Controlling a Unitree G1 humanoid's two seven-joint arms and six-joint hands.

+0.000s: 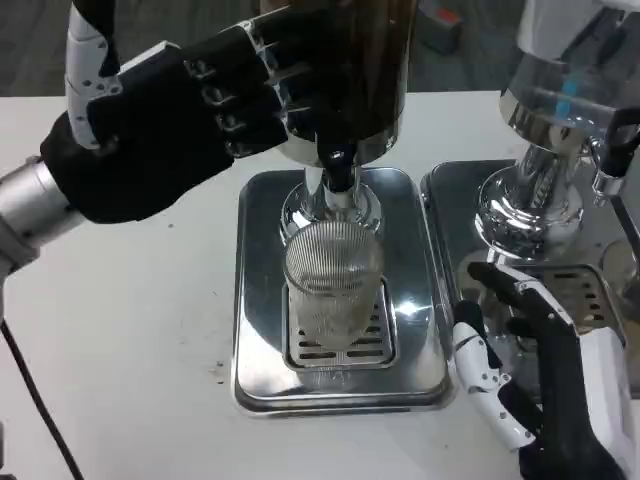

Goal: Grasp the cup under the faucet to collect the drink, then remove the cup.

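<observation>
Filling step: ribbed cup (333, 285) standing on drip tray (262, 300) under faucet (338, 165), left hand (175, 125) at ten o'clock seemingly reaching for the tap, right hand (535, 375) waiting spread and empty at four o'clock; next, grasping the cup.

A drinks-serving counter or test bench: two chrome beverage dispensers (345, 90) with drip trays (262, 300) stand at frame centre and right on a white table (120, 350).

Our left hand (170, 120) is raised at upper left, fingers extended forward. Our right hand (540, 385) sits low at lower right, fingers spread, holding nothing.
</observation>
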